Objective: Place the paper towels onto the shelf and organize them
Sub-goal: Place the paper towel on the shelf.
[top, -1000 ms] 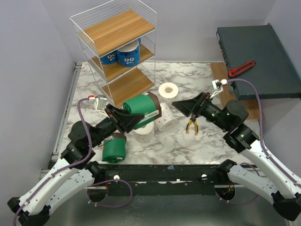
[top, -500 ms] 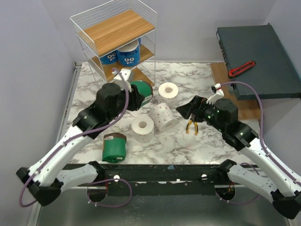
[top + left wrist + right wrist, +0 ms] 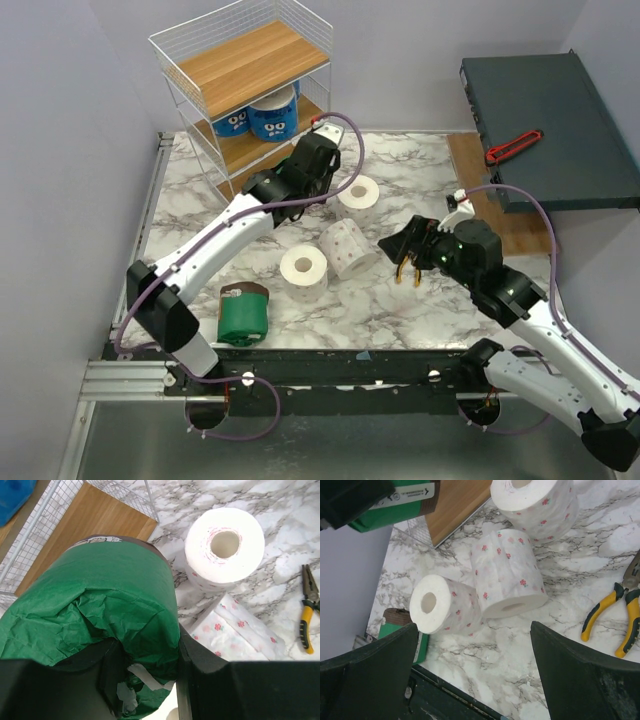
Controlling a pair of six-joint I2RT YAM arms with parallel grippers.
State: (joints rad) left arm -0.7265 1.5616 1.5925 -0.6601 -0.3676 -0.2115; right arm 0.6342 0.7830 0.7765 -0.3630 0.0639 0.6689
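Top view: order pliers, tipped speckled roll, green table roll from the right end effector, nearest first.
1. Pliers, right beside the right end effector.
2. Tipped speckled roll, to its left.
3. Green table roll, far left by the front edge.

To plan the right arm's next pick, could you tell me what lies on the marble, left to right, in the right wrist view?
green-wrapped roll → speckled roll showing its core → speckled roll on its side → yellow-handled pliers

Marble table (image 3: 400, 310) with shelf (image 3: 250, 60), rolls (image 3: 303, 266), pliers (image 3: 306, 625)
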